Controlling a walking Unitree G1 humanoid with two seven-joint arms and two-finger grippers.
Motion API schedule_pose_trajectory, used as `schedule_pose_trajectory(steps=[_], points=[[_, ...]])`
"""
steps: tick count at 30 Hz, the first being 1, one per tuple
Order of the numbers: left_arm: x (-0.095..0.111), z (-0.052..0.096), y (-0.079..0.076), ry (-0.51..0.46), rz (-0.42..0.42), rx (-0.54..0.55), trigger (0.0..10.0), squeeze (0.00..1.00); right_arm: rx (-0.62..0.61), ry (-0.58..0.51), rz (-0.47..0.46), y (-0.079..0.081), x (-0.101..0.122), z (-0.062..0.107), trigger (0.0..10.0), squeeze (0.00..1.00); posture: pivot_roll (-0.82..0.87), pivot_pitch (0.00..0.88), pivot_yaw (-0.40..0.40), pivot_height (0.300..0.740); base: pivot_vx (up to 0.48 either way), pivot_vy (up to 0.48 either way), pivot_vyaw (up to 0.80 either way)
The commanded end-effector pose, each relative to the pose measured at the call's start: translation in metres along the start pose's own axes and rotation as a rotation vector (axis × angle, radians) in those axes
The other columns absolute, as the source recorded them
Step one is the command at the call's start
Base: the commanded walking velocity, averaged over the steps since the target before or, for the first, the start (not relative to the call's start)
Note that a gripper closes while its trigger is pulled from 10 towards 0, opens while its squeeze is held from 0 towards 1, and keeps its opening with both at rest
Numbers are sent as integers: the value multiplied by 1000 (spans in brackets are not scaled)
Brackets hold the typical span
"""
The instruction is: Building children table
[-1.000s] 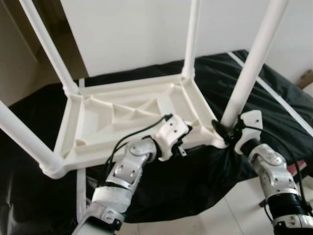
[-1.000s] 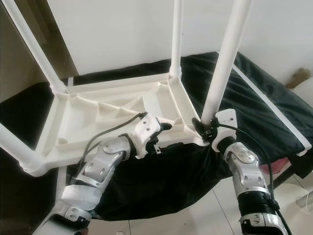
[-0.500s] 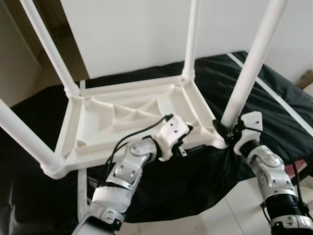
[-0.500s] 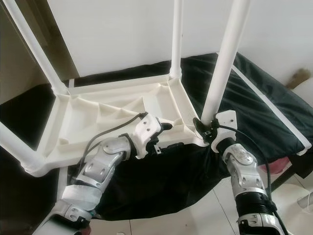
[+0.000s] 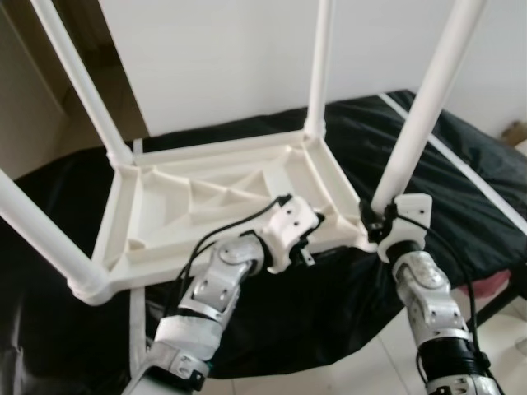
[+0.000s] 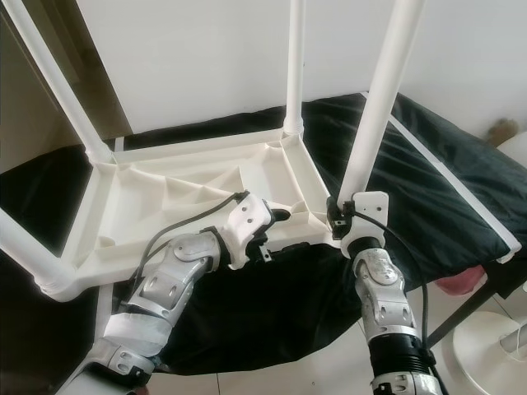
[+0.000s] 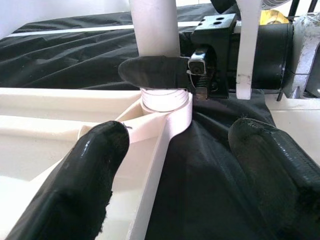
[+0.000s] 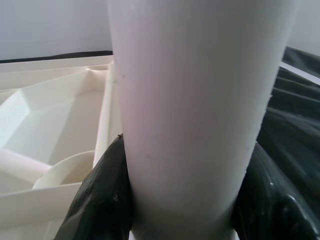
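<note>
Right wrist view | right tool [image 8: 180, 200] clamps table leg [image 8: 195, 100]

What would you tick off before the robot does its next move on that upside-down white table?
1. Right tool closed around the near right leg at its base: ok; its fingers press both sides of the leg.
2. Left tool placement: ok; it is open over the near rim of the tabletop, by that leg's corner socket.
3. All four legs standing in their corners: ok.
4. Near right leg pushed fully down into its socket: cannot tell.
5. Tabletop lying flat on the black cloth: ok, no tilt seen.
</note>
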State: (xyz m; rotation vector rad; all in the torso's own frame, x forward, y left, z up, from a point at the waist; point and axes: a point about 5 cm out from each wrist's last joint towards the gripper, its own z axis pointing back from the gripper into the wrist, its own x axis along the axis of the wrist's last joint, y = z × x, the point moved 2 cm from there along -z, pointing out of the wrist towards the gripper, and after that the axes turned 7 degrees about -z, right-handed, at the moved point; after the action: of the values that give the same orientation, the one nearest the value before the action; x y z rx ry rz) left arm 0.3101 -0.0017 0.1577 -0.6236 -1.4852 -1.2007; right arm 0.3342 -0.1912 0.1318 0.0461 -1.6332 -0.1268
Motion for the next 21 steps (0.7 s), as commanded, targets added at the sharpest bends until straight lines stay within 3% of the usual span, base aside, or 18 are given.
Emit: schedule_pose_trajectory(steps=[1, 2, 3, 10, 12, 13, 15, 21], points=[[-5, 1, 1, 21, 6, 44, 10000, 0, -128, 68, -22, -13, -16, 7, 10000, 0, -97, 0, 71, 740, 0, 0, 0], [-5, 1, 1, 21, 6, 44, 10000, 0, -128, 68, -22, -13, -16, 7, 10000, 0, -97, 0, 71, 740, 0, 0, 0], [-6, 1, 1, 23, 6, 55, 10000, 0, -227, 64, -32, -10, -18, 9, 10000, 0, -97, 0, 68, 740, 0, 0, 0], [-6, 1, 4, 19, -8, 77, 10000, 0, -313, 64, -50, -7, -19, 11, 10000, 0, -93, 0, 62, 740, 0, 0, 0], [-6, 1, 5, 22, -16, 83, 10000, 0, -422, 97, -58, -6, -26, 15, 10000, 0, -88, 0, 53, 740, 0, 0, 0], [-6, 1, 5, 22, -16, 83, 10000, 0, -422, 97, -58, -6, -26, 15, 10000, 0, -88, 0, 53, 740, 0, 0, 0], [-5, 1, 8, 16, -17, 110, 10000, 0, -384, 105, -74, 11, -28, 13, 10000, 0, -90, 0, 47, 740, 0, 0, 0], [-5, 1, 12, 15, -20, 151, 10000, 0, -345, 79, -77, 17, -21, 11, 10000, 0, -90, 0, 38, 740, 0, 0, 0]])
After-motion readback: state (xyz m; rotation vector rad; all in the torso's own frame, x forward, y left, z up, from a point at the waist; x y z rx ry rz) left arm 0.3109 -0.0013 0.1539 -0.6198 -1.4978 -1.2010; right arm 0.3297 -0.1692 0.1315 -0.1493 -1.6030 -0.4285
